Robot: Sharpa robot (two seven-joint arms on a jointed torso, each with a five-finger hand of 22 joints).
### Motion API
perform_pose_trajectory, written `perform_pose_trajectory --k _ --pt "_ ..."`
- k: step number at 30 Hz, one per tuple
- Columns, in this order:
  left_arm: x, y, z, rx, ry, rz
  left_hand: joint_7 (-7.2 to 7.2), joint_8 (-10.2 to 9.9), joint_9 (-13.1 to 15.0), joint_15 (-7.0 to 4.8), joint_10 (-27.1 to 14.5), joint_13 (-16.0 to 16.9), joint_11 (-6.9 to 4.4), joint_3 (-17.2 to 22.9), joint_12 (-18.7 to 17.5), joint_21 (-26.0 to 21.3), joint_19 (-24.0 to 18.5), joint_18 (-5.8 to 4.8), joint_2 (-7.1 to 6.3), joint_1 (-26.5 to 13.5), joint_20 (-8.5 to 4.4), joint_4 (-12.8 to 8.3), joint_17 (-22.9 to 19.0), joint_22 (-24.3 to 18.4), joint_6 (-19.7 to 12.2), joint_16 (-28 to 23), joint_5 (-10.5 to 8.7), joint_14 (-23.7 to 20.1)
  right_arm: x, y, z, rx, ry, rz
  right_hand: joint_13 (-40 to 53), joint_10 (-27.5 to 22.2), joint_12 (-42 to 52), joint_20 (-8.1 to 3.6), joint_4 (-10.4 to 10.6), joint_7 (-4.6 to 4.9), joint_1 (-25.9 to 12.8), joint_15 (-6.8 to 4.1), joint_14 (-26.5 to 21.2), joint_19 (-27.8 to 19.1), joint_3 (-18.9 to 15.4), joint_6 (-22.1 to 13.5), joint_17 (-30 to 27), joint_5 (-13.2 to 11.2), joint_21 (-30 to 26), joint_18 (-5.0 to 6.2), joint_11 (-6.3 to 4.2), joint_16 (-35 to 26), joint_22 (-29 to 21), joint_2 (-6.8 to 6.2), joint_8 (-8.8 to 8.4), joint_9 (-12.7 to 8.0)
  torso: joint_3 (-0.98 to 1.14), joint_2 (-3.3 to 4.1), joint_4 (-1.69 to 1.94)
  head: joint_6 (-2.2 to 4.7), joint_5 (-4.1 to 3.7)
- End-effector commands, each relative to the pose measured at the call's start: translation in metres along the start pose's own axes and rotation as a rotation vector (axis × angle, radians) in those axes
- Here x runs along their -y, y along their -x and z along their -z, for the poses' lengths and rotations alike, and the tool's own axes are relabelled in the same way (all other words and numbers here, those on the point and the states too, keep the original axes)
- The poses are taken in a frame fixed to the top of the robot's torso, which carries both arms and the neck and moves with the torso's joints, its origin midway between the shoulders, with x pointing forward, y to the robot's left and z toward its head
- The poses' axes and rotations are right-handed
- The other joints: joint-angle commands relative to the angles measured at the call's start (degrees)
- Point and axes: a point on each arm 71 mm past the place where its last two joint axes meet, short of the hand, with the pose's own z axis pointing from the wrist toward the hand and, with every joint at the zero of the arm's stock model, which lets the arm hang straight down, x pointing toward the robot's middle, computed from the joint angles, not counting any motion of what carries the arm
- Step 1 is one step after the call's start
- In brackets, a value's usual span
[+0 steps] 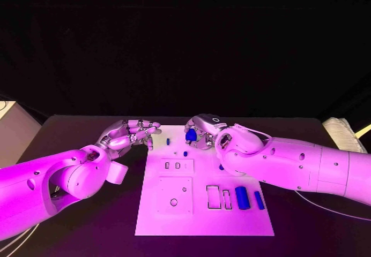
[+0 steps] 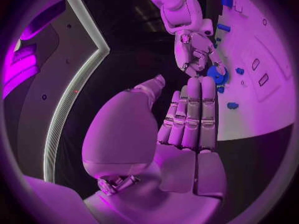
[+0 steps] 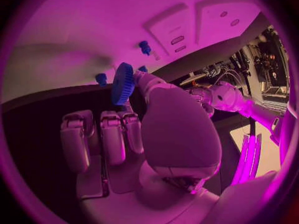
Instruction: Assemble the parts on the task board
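Observation:
The white task board [image 1: 205, 217] lies in the middle of the black table. My right hand [image 1: 204, 130] hovers over the board's far end and pinches a blue toothed gear [image 1: 191, 135]. In the right wrist view the gear [image 3: 122, 83] stands edge-on at the thumb tip, above the board [image 3: 93, 25]. My left hand [image 1: 130, 134] is at the board's far left corner, fingers stretched out with nothing in them [image 2: 189, 117]. The left wrist view also has the right hand [image 2: 194, 47] with the gear [image 2: 217, 75].
Two small blue pegs [image 1: 168, 141] [image 1: 185, 153] stand at the board's far part. A thick blue cylinder [image 1: 243, 197] and a thin blue bar [image 1: 259, 200] lie at its right side beside empty slots [image 1: 214, 196]. A pale box [image 1: 12, 128] stands far left.

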Motion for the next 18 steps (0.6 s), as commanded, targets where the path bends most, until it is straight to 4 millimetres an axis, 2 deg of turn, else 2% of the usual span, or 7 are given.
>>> perform_pose_trajectory --k 1,4,8,18 --pt "0.0009 -0.0017 -0.0005 -0.018 -0.006 0.008 0.12 -0.3 0.1 -0.03 -0.2 0.0 -0.08 0.4 -0.1 0.3 -0.4 0.38 0.32 -0.2 -0.18 0.1 -0.1 0.0 -0.3 -0.2 0.00 0.2 0.0022 0.0009 -0.0002 0.004 -0.003 0.016 14.2 5.1 0.2 -0.23 0.1 -0.12 -0.5 -0.34 6.0 6.0 0.4 0.2 15.1 0.3 0.3 -0.39 -0.27 0.2 15.1 -0.23 0.08 -0.1 0.02 -0.08 -0.15 -0.03 0.09" --pt "0.0009 -0.0012 -0.0004 -0.017 -0.006 0.008 0.12 -0.3 0.1 -0.03 -0.2 0.0 -0.08 0.4 -0.1 0.3 -0.4 0.38 0.32 -0.2 -0.18 0.1 -0.1 0.0 -0.3 -0.2 0.00 0.2 0.0037 0.0010 0.0003 0.002 -0.007 0.018 14.2 5.1 0.2 -0.24 0.1 -0.12 -0.5 -0.33 6.0 6.0 0.4 0.1 15.1 0.3 0.3 -0.39 -0.28 0.2 15.1 -0.25 0.07 -0.1 0.06 -0.08 -0.20 -0.06 0.17" --pt "0.0008 -0.0009 -0.0004 -0.017 -0.006 0.008 0.12 -0.3 0.1 -0.03 -0.2 0.0 -0.08 0.4 -0.1 0.3 -0.4 0.38 0.32 -0.2 -0.18 0.1 -0.1 0.0 -0.3 -0.2 0.00 0.2 0.0050 0.0009 0.0010 -0.005 -0.011 0.020 14.2 5.1 0.2 -0.24 0.1 -0.13 -0.5 -0.33 6.0 6.0 0.4 0.2 15.1 0.2 0.3 -0.39 -0.28 0.2 15.1 -0.28 0.07 -0.1 0.14 -0.07 -0.05 0.01 0.05" --pt "0.0006 -0.0004 -0.0004 -0.016 -0.005 0.007 0.12 -0.3 0.1 -0.03 -0.2 0.0 -0.08 0.4 -0.1 0.3 -0.4 0.38 0.32 -0.2 -0.18 0.1 -0.1 0.0 -0.3 -0.2 0.00 0.2 0.0081 0.0025 0.0040 0.002 -0.013 0.024 14.2 5.1 0.2 -0.24 0.1 -0.13 -0.5 -0.33 6.0 6.0 0.4 0.2 15.1 0.2 0.3 -0.39 -0.28 0.2 15.1 -0.28 0.07 -0.1 0.12 -0.02 -0.16 0.15 0.03"
